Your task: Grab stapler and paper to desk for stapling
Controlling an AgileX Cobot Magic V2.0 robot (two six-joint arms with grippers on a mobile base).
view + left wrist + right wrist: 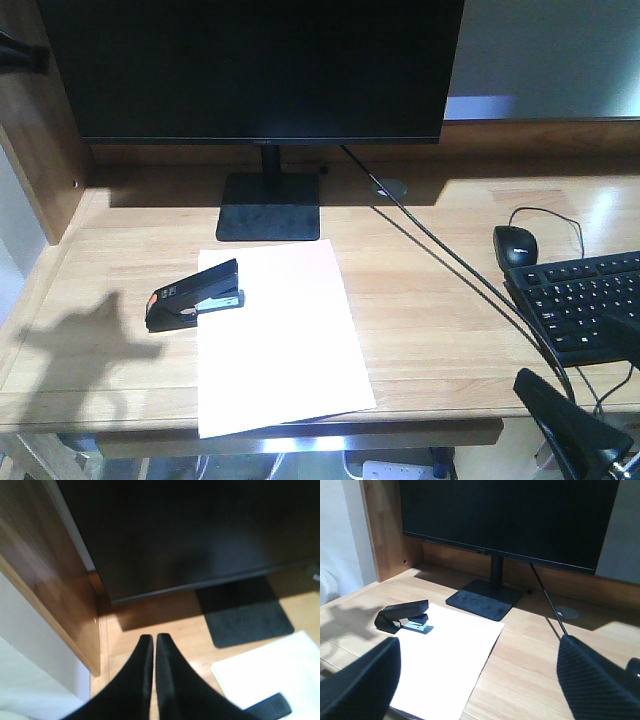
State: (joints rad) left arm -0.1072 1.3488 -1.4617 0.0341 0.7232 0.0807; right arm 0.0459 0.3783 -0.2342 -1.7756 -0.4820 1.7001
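**Weighing grips: stapler and sheet on the desk**

Noting positions: the stapler (194, 295) sits on the desk (430, 300), its mouth over the left edge of the paper (275, 335). I judge the stapler rigid and compact, best pinched across its flanks mid-body. The sheet looks light and limp, flat to the wood; its overhanging front edge offers purchase. My left gripper (151, 642) is pressed together; my right gripper (477, 680) is spread wide. Unclear whether the paper is actually inside the stapler's mouth.

No text or label can be read anywhere
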